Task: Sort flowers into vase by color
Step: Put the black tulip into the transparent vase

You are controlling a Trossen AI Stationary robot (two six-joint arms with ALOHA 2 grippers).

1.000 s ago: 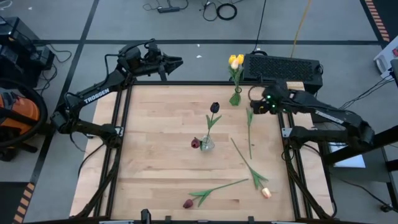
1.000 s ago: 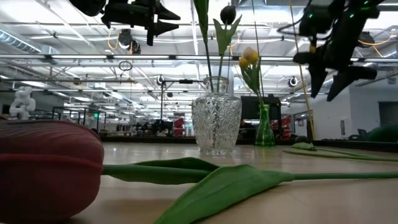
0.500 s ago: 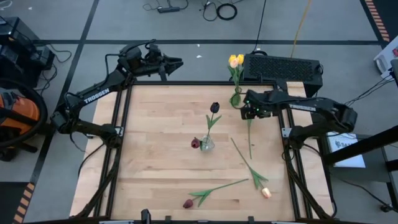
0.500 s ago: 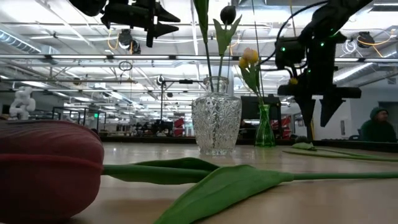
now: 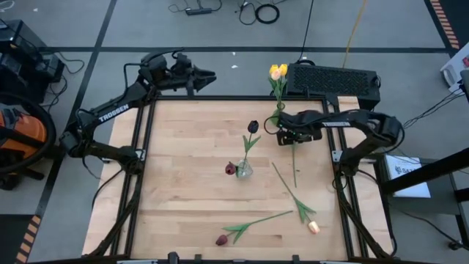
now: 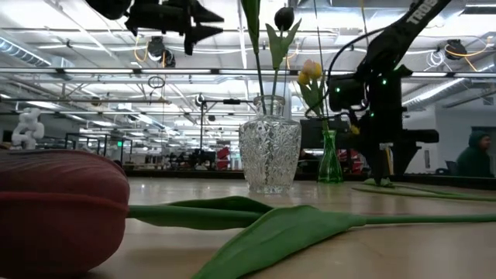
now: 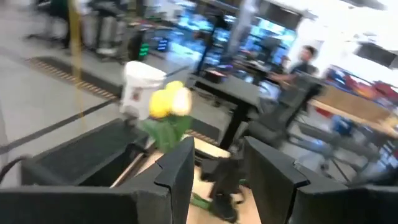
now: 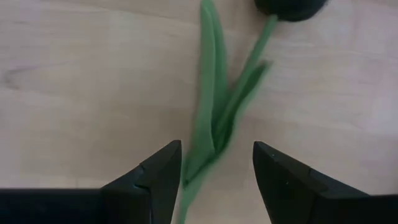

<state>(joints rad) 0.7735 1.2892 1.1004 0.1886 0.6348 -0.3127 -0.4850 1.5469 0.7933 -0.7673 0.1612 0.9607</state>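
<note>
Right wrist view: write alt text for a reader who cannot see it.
The right gripper points down at the wooden table with its fingers open on either side of a lying tulip's green stem and leaves, not touching it. Its dark head is at the frame's edge.

Yellow tulips (image 5: 278, 71) stand in a green vase (image 5: 277, 116). A dark maroon-black tulip (image 5: 253, 127) sits in the clear cut-patterned vase (image 6: 269, 153); the table (image 5: 183, 183) is pale wood

Only readable text I can spot is "TROSSEN" in white letters along the left arm (image 5: 110, 114) in the top-down shot. The low view shows part of the same white lettering on the right arm (image 6: 422, 9), but it's cut off at the edge.
</note>
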